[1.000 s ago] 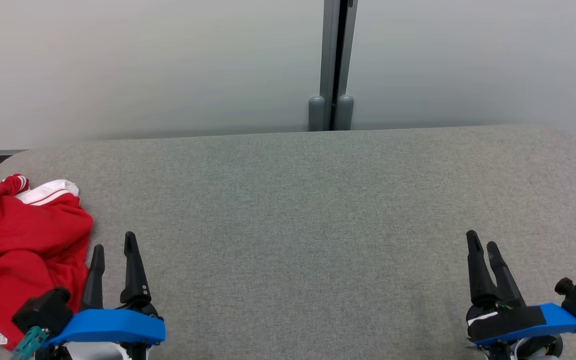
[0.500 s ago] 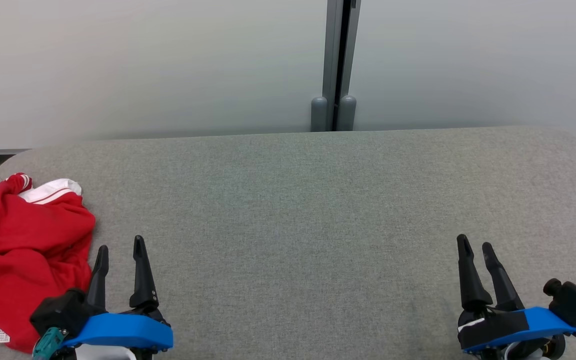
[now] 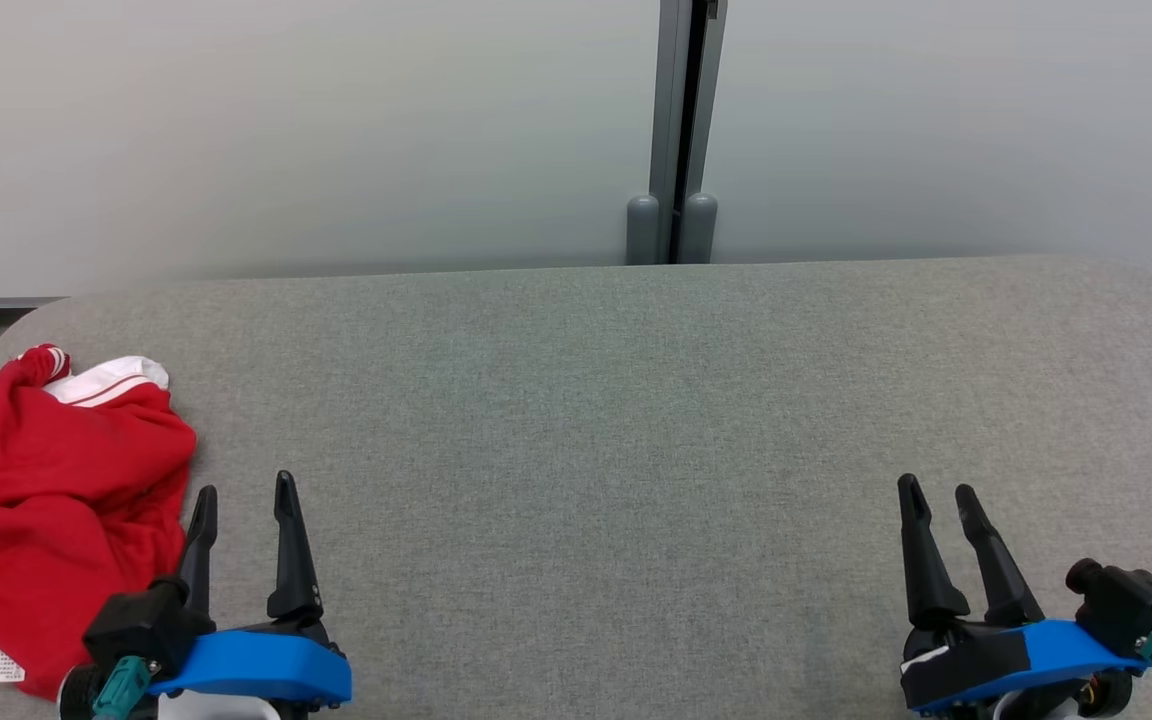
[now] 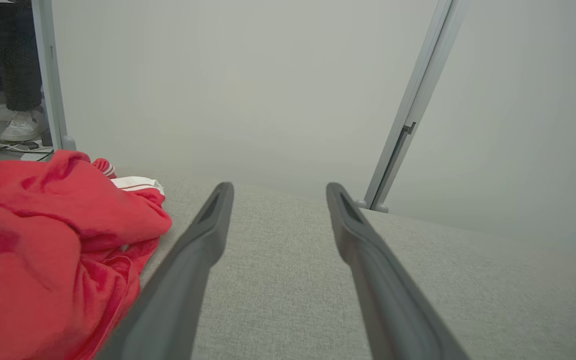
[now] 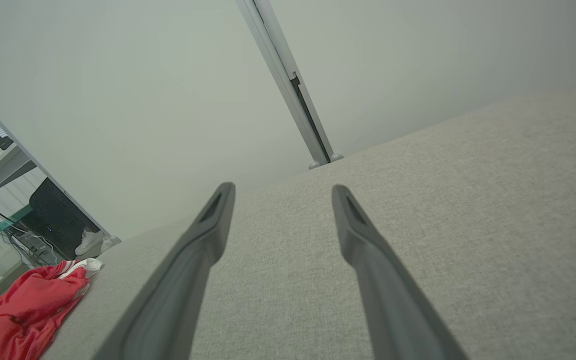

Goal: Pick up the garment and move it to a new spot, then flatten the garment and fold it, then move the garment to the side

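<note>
The crumpled red garment (image 3: 56, 520) is lying on the desk's (image 3: 596, 420) left end; the left end effector (image 3: 243, 488) and right end effector (image 3: 936, 485) are hovering spread, empty.

Left hand (image 3: 244, 483) and right hand (image 3: 934, 485) both wear bright blue brackets (image 3: 256, 665), each with two long tapering black fingers (image 3: 293, 560) and a teal-tipped plug (image 3: 119, 685).

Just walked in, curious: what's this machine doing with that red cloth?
The robot is meant to fold the red garment, which lies crumpled at the left end of the grey padded table. Nothing is held yet: its left gripper sits open just beside the garment, its right gripper open at the far side. Folding has not begun.
</note>
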Tool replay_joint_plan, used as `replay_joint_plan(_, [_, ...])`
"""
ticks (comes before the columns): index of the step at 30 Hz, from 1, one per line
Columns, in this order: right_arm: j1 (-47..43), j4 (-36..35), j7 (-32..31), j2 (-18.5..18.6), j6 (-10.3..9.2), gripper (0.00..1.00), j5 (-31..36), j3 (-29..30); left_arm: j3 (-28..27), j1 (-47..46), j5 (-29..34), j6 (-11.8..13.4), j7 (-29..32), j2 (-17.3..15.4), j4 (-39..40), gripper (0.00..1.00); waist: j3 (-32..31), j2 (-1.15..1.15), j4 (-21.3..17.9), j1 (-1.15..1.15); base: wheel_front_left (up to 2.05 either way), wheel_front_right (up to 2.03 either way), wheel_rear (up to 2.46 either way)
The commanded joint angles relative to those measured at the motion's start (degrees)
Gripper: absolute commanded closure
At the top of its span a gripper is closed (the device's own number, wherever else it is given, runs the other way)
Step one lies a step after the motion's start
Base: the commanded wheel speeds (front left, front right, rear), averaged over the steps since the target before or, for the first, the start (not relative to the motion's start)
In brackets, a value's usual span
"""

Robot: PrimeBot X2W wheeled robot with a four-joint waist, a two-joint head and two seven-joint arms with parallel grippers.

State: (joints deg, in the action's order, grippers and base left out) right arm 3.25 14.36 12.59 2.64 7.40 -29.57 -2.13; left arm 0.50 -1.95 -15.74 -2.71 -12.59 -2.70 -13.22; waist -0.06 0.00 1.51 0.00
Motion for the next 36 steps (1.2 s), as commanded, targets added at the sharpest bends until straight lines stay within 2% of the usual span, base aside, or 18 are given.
replay_joint_plan(1, [-0.1, -0.1, 0.5, 0.4, 0.14, 0.0, 1.4, -0.2, 0.3, 0.0, 1.4, 0.3, -0.6, -0.2, 0.4, 0.0, 0.0, 0.0, 0.0, 0.0, 0.0, 0.0, 0.0])
replay_joint_plan(23, [-0.4, 0.0, 2.8, 0.4, 0.15, 0.0, 9.1, -0.6, 0.8, 0.5, 9.5, 1.3, -2.8, -0.3, -0.1, 0.0, -0.2, 0.0, 0.4, 0.0, 0.0, 0.0, 0.0])
replay_joint_plan(36, [-0.1, 0.9, 2.7, 0.4, 0.15, 0.0, 9.7, 0.4, 0.4, -0.2, 8.8, 1.4, -2.7, -0.2, -0.9, 0.0, 0.0, 0.0, 0.5, 0.0, 0.0, 0.0, 0.0])
